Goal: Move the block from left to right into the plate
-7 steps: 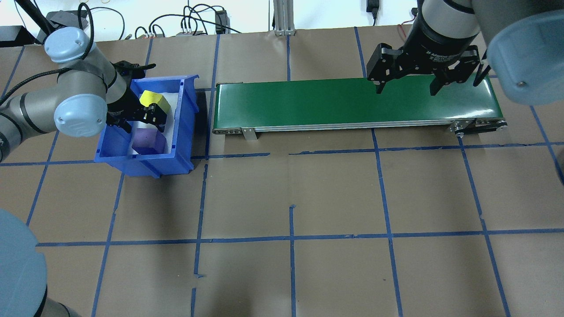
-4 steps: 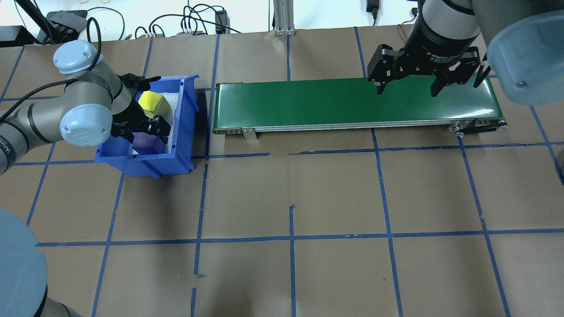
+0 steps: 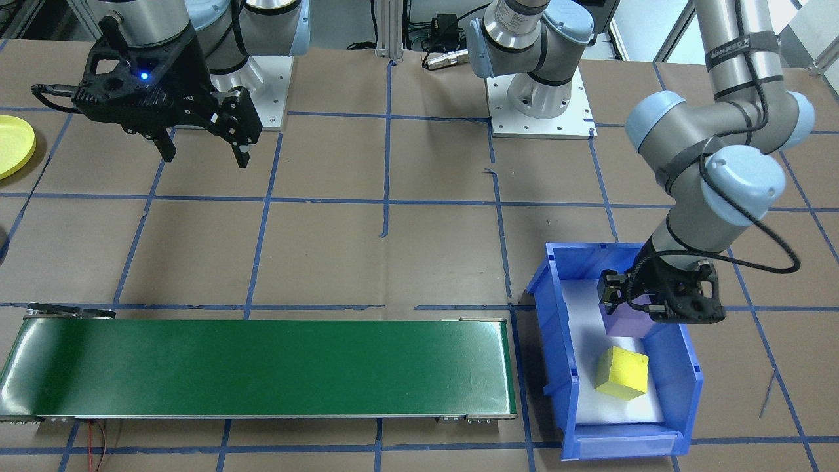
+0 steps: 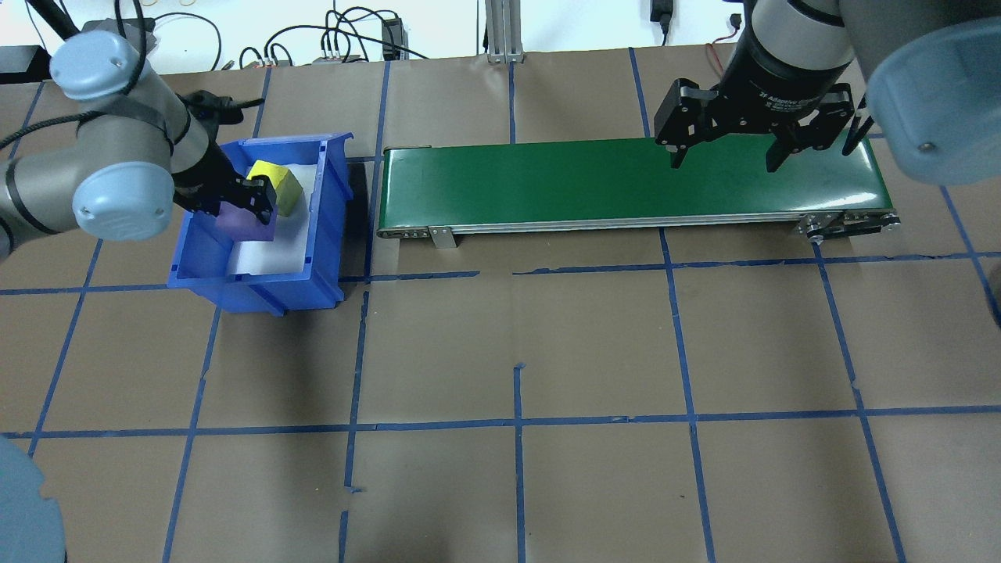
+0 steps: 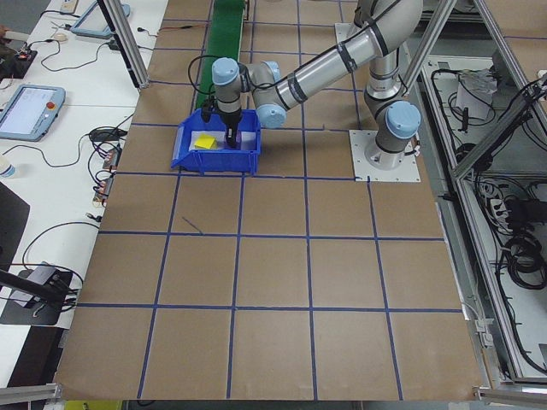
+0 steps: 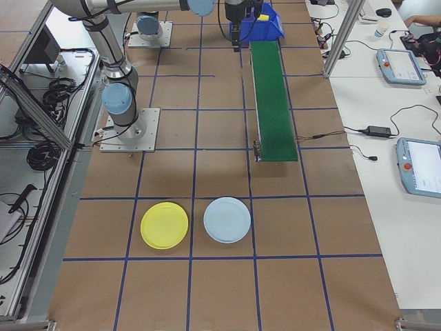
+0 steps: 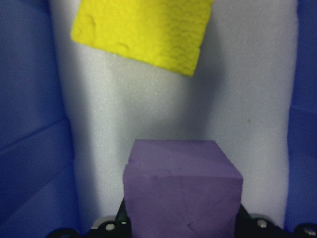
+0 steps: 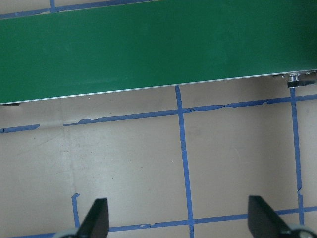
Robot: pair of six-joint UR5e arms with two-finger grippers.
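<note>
Blue bin (image 3: 557, 341); purple block (image 3: 626, 322) seemingly between left fingers (image 3: 611, 293)

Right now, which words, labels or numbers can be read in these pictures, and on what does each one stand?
"2F Adaptive": white print on the black body of the right tool, seen in the overhead view; the rest of it is unreadable.
White lettering on the black strap around the grey left arm: too blurred to read.
No other text is legible.
</note>
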